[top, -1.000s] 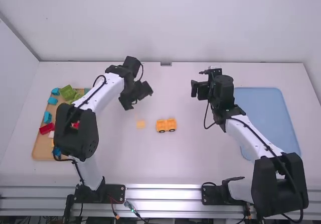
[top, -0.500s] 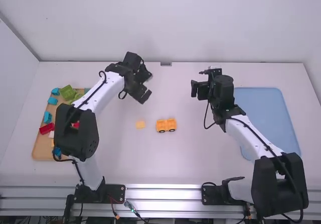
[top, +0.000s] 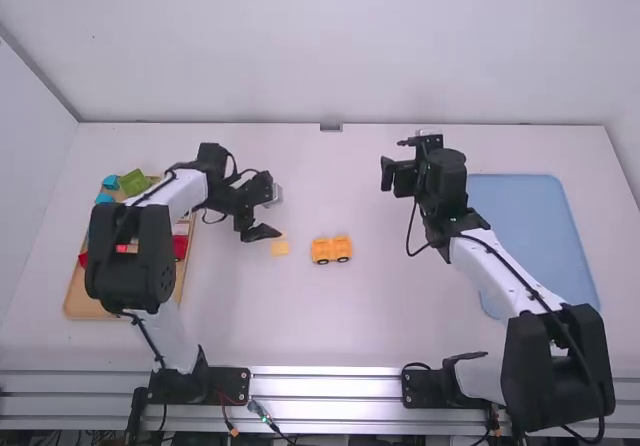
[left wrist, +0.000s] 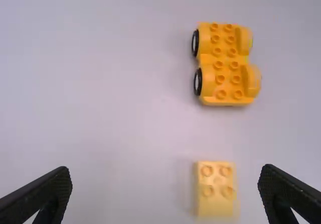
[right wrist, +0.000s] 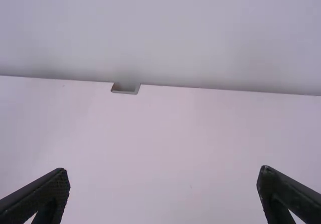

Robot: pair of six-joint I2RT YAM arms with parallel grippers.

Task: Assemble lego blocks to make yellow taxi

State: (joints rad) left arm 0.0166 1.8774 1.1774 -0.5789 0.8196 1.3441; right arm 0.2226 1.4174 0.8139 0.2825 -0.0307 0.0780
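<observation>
Wooden tray (top: 85, 301) over on left side, partly hidden under left arm: green block (top: 133, 182), blue blocks (top: 104, 198), red blocks (top: 180, 247) in it. Blue tray (top: 540, 226) lies at right, beside right arm. Yellow wheeled car base (top: 331, 250) sits on open table (top: 330, 336) between trays, pale yellow block (top: 280, 248) near it, apart. Left gripper (top: 270, 215) by pale block, fingers spread, nothing held. Right gripper (top: 388, 177) up over table, fingers wide too.

Yellow wheeled base (left wrist: 226, 66), upright, small yellow block (left wrist: 214, 190) near it, studs up
</observation>
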